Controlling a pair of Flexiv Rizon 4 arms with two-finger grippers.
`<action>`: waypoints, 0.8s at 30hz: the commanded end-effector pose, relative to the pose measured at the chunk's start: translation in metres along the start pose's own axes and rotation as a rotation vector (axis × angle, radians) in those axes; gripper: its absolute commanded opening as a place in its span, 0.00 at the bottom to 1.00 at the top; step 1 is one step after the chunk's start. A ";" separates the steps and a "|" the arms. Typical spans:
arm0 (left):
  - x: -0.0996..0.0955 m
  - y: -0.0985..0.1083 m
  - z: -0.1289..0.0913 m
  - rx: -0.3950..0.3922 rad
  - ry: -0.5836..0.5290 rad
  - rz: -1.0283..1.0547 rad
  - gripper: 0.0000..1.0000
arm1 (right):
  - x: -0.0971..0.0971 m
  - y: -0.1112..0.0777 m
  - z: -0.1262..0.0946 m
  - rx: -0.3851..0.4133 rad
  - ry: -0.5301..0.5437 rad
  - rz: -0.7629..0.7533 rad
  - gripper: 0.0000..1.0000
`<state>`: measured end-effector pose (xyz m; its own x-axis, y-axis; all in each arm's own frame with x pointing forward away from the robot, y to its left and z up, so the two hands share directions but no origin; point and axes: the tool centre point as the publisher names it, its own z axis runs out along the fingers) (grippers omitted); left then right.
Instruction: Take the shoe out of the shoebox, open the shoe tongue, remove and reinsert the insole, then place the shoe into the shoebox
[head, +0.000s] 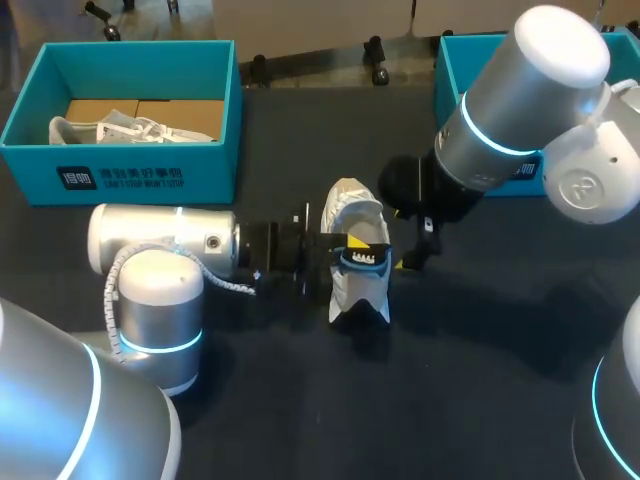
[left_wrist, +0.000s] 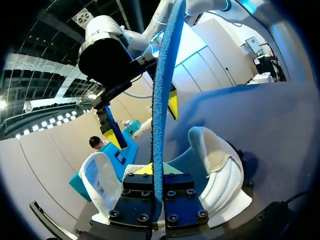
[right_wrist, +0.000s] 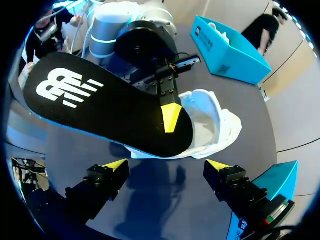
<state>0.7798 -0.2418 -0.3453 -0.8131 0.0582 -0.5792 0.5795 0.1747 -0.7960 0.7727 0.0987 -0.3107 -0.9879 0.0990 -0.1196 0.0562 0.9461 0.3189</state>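
Insole: a black-topped foam insole (right_wrist: 100, 105), marked with a white logo and edged in blue, is pinched at one end by the left gripper (right_wrist: 171, 114). Both yellow-tipped fingers are pressed flat against its two faces.
Long axis: the insole stands up from the left fingers, crosswise to the way they point, and is seen edge-on from that wrist. The pinched end is held over the shoe's mouth, and the logo end stands clear of it.
Shoe: the white mesh trainer (head: 358, 290) is laid on the dark table (head: 480, 380) just under and beyond the left fingers. Its opening is turned up and gapes wide, and its length is set roughly across the line of those fingers.
Right gripper: the right gripper (right_wrist: 166, 167) is spread wide, with nothing gripped or touched. Insole and shoe are seen ahead of its tips, with a gap between.
Nearer arm: the left, by which the insole is already held.
Coming move: reinsertion is judged to turn on the insole being swung into line with the shoe's length and fed into the mouth. The shoe may need to be steadied by the open right fingers.
Shoebox: a teal cardboard shoebox (head: 120, 175) is set well apart, back behind the left fingers. A second white shoe (head: 120, 128) is seen inside it.
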 end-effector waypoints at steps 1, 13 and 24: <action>-0.001 -0.003 0.000 0.000 -0.004 -0.001 0.14 | 0.000 0.001 0.001 0.003 -0.002 0.001 1.00; -0.003 -0.024 -0.012 0.049 -0.017 0.008 0.35 | 0.000 0.001 0.001 0.003 -0.002 0.001 1.00; 0.003 -0.024 -0.019 0.040 -0.005 0.013 0.00 | 0.000 0.001 0.001 0.003 -0.002 0.001 1.00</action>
<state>0.7616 -0.2259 -0.3238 -0.8051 0.0507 -0.5910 0.5920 0.1312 -0.7952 0.7727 0.0987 -0.3106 -0.9879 0.0989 -0.1196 0.0561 0.9462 0.3188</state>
